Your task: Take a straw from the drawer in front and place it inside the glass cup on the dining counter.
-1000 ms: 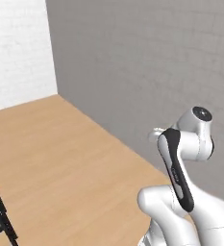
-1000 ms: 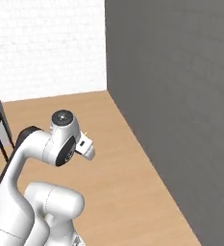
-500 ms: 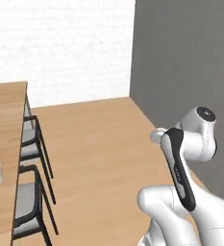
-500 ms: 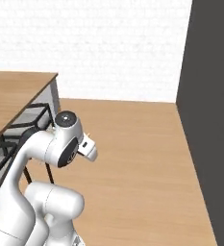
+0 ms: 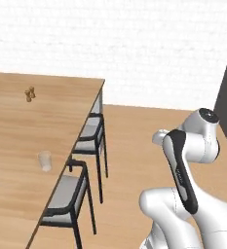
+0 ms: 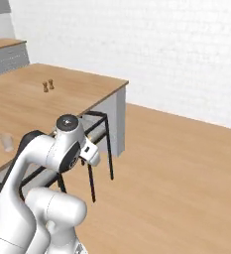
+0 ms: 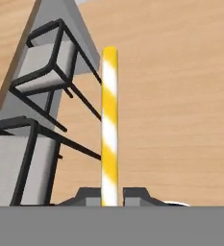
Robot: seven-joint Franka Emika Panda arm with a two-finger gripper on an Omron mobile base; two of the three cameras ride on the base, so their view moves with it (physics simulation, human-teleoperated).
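Two dark fingertips of the gripper (image 7: pixel 109 196) pinch the straw (image 7: pixel 109 120) at its lower end, one tip pressed against each side; in the hand view the straw is striped yellow and white and runs straight up the picture away from the fingers, over wooden floor. Beside it in that view stand two dark-framed chairs (image 7: pixel 39 67) with grey seats, tucked against the edge of the dining counter (image 5: pixel 17 146). The glass cup (image 5: pixel 46 161) stands upright on that light-wood top, near the counter's long edge and just above the nearer chair (image 5: pixel 68 194) in the left base view; in the right base view the cup (image 6: pixel 7 142) shows faintly at the left, beyond the arm. Two small brown shakers (image 5: pixel 30 94) stand together farther along the counter, well apart from the cup. A white brick wall (image 5: pixel 134 44) closes the room behind.
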